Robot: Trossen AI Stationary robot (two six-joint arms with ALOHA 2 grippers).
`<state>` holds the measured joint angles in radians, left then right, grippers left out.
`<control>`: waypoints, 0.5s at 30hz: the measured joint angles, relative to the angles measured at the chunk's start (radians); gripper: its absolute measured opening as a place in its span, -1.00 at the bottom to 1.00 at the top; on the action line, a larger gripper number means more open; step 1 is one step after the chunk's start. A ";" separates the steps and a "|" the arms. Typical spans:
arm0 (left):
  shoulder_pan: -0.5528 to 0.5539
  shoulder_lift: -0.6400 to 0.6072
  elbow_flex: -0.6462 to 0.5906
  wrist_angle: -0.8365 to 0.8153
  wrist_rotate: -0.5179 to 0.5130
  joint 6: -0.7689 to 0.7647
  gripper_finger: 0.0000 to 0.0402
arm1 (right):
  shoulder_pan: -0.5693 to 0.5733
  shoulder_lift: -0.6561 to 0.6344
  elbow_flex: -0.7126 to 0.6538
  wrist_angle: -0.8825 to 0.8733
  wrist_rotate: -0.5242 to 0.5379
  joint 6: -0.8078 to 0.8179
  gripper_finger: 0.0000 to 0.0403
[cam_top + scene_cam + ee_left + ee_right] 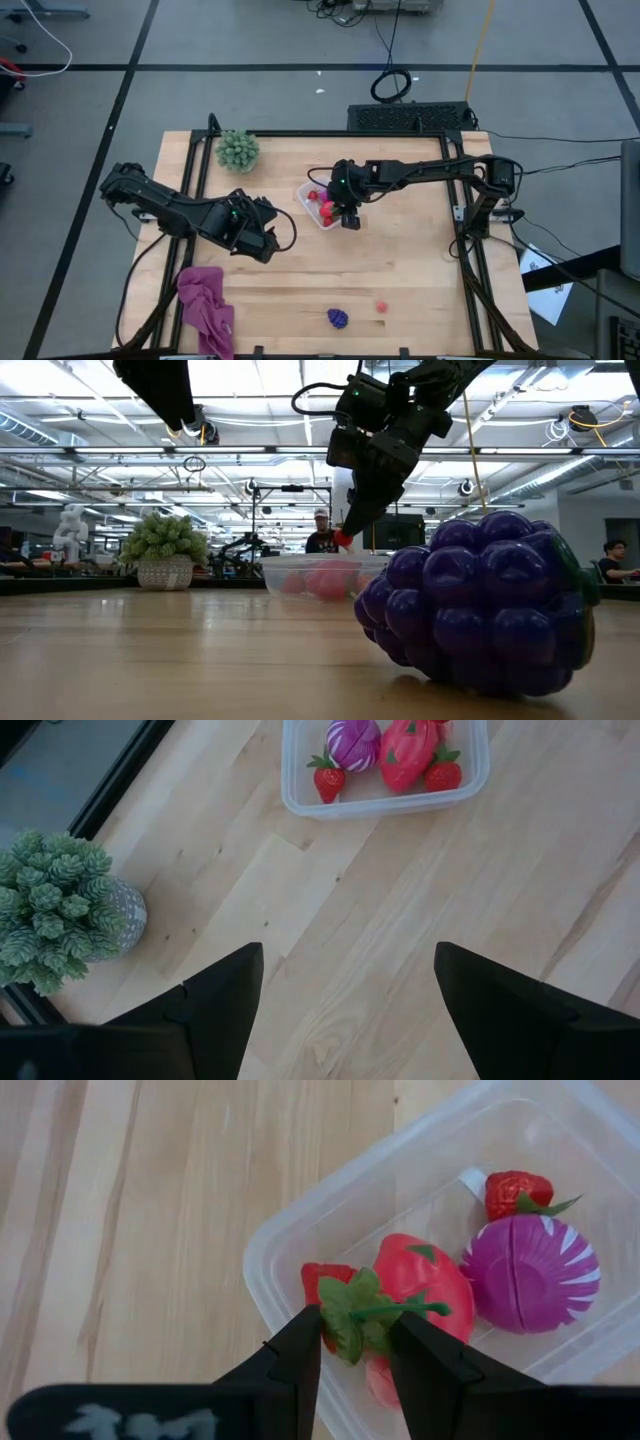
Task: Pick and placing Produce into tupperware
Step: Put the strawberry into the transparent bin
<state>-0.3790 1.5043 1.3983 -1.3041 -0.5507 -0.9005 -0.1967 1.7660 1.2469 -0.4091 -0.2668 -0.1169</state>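
The clear tupperware point(314, 205) stands mid-table and holds a magenta piece point(530, 1275), a pink-red piece point(425, 1280) and a strawberry point(515, 1190). My right gripper point(355, 1342) is over the tupperware's corner, shut on another small strawberry point(322, 1276). My left gripper point(345, 990) hovers open over bare wood to the left, nothing between its fingers. A purple grape bunch point(338, 318) and a small red piece point(381, 306) lie near the front edge. My right gripper pinches the strawberry's green leafy cap point(350, 1315) between its two fingers. The fingers slant downward from the table's right side. The red body shows just past the fingertips point(345, 539), above the tupperware's rim and over the pieces inside.
A spiky green plant in a pot point(237, 150) stands at the far left corner. A magenta cloth point(205, 305) lies crumpled at the near left. Bare wood lies between the tupperware and the front edge.
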 joint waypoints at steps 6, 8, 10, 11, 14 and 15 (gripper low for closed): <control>0.000 0.000 0.000 0.000 0.000 0.000 0.48 | 0.000 0.000 0.000 0.000 0.000 -0.002 -0.51; 0.000 0.000 0.000 0.000 0.000 0.000 0.48 | 0.000 0.000 0.000 -0.003 0.000 -0.002 -0.51; 0.000 0.000 0.000 0.000 0.000 0.000 0.48 | 0.000 0.000 0.000 -0.007 0.000 -0.004 -0.51; 0.000 0.000 0.000 0.000 0.000 0.000 0.48 | 0.000 0.000 0.000 -0.008 0.000 -0.006 -0.51; 0.000 0.000 0.000 0.000 0.000 0.000 0.48 | 0.000 0.000 -0.001 -0.018 0.000 -0.015 -0.51; 0.000 0.000 0.000 0.000 0.001 0.000 0.48 | 0.000 0.000 -0.001 -0.018 0.000 -0.017 -0.51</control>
<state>-0.3790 1.5041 1.3980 -1.3041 -0.5502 -0.9004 -0.1967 1.7660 1.2461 -0.4272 -0.2668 -0.1339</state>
